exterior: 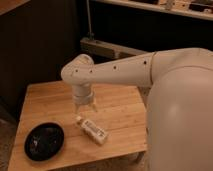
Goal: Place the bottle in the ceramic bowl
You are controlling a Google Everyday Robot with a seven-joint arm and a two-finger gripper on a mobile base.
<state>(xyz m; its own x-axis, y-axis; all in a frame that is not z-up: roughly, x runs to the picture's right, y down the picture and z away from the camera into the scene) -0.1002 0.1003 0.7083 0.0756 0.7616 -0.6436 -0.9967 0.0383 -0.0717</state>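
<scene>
A light wooden desk (125, 116) with a visible plank grain fills the lower left of the view, its near edge running along the bottom. The hand (85, 109) hangs well above the desk's middle. Behind the desk stands a dark panel (40, 45). To its right a pale grey ledge (112, 48) slants across, and a thin upright pole (89, 20) rises from it. A light shelf edge (165, 7) crosses the top right. Speckled grey floor (7, 145) shows left of the desk.

The bench (45, 100) is matt wood, the ceramic bowl (44, 141) glossy black, the bottle (92, 130) white plastic; the smooth pale gripper (85, 106) hangs mid-frame.
</scene>
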